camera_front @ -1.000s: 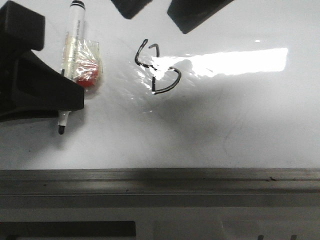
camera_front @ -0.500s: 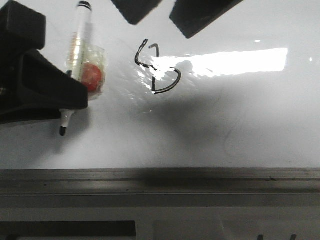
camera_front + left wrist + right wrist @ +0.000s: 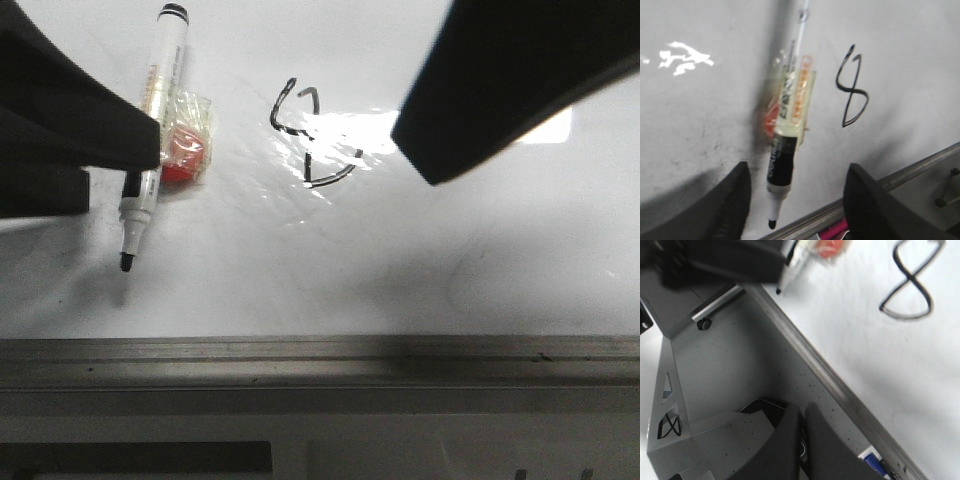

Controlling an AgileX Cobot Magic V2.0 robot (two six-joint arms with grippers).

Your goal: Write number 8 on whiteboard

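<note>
The whiteboard [image 3: 300,270] lies flat, with a glare patch. The number 8 [image 3: 312,135] is drawn in thin black strokes near its middle. It also shows in the left wrist view [image 3: 852,85] and the right wrist view [image 3: 910,285]. A black-and-white marker pen [image 3: 150,130] lies on the board to the left of the 8, uncapped, its tip toward the frame. My left gripper [image 3: 797,207] is open and straddles the pen's tip end [image 3: 782,160] without touching it. My right gripper [image 3: 802,435] is shut and empty, over the board by the glare.
A clear wrapper with a red thing [image 3: 183,150] lies against the pen. The grey metal frame edge [image 3: 320,350] runs along the board's near side. Beyond it are a pink pen [image 3: 832,231] and a blue one [image 3: 872,462]. The right arm [image 3: 520,80] hangs over the glare.
The left gripper has drawn back off the pen, which now lies more uncovered. The right arm has come down into view and hides part of the glare beside the 8.
</note>
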